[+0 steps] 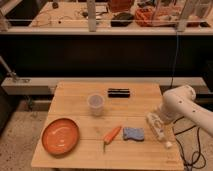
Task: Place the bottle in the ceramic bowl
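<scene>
Here: one bottle (159, 131), one ceramic bowl (60, 136), tool (158, 114) by bottle.

- Warm, moderate light falls from above onto the wooden table (75, 95), the brightest area in the lower half.
- The wall band behind the table is almost black.
- The shelf (65, 15) at the top is brightly lit.
- The glossy bowl (60, 136) shows a faint sheen.
- The gripper (156, 118), at the table's right side by the bottle (159, 131), sits below the pale, light-catching arm (177, 102).
</scene>
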You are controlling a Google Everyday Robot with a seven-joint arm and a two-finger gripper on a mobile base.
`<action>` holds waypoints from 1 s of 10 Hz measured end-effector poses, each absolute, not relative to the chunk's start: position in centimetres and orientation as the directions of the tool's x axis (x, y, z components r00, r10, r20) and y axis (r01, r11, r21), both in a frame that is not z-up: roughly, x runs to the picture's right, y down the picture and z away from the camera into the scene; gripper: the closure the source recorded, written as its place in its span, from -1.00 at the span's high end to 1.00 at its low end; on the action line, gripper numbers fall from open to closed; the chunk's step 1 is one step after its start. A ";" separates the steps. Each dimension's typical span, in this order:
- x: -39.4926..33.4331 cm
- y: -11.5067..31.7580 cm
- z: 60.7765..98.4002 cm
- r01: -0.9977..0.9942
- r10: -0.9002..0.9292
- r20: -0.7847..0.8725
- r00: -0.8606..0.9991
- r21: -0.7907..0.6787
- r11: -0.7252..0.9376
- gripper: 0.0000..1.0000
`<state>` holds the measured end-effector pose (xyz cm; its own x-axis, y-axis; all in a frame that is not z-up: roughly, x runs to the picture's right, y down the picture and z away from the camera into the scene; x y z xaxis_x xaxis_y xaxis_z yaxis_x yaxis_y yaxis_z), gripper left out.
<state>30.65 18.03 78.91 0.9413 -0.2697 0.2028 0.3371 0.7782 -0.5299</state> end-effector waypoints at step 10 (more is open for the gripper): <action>31.9 20.5 81.0 0.404 -0.317 0.252 0.914 -0.523 0.751 0.53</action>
